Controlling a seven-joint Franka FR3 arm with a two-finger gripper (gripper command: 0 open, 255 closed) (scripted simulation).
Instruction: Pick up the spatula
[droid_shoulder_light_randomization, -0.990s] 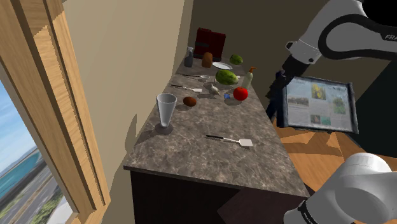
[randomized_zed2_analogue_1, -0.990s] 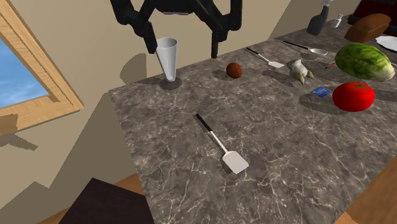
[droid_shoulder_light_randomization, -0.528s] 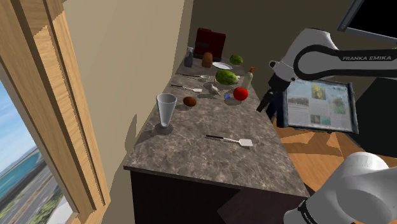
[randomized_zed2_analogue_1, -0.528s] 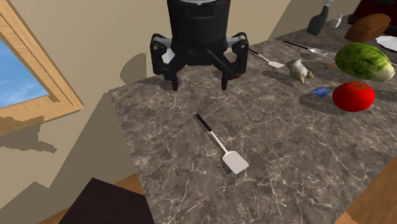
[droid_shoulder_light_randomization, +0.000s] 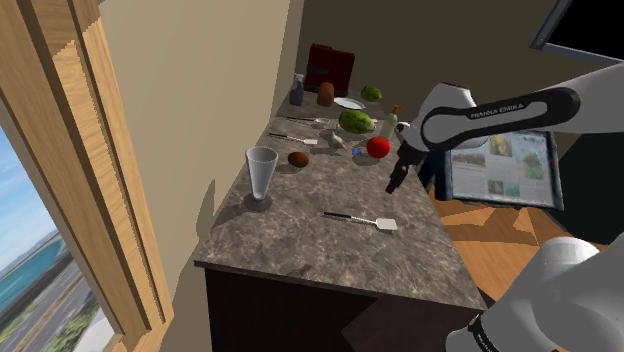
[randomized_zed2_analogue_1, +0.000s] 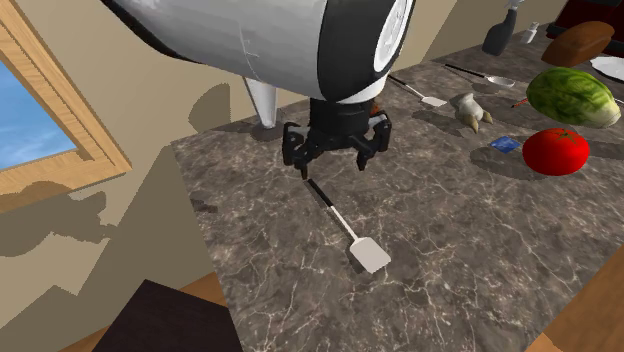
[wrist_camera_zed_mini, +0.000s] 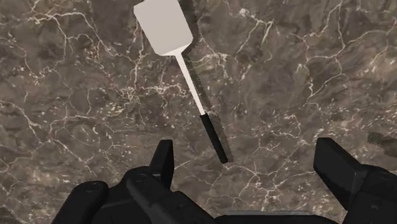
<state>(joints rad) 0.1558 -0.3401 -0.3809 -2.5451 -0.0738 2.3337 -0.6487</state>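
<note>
the spatula (wrist_camera_zed_mini: 190, 79) lies flat on the tabletop (randomized_zed2_analogue_1: 480, 230), its dark handle end under the gripper (randomized_zed2_analogue_1: 332, 162), which is spread wide and holds nothing. judged light, stiff, thin and low-lying: grasp across the handle, pressing down close to the surface.

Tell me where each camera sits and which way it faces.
Shoulder view: beside and behind the white arm, looking down the countertop; arm shows at its right.
Second exterior view: above the countertop's end, looking down at the spatula; arm and open tool above it.
Wrist view: on the arm's end, facing down at the countertop; two black fingers show.
All share the spatula.
</note>
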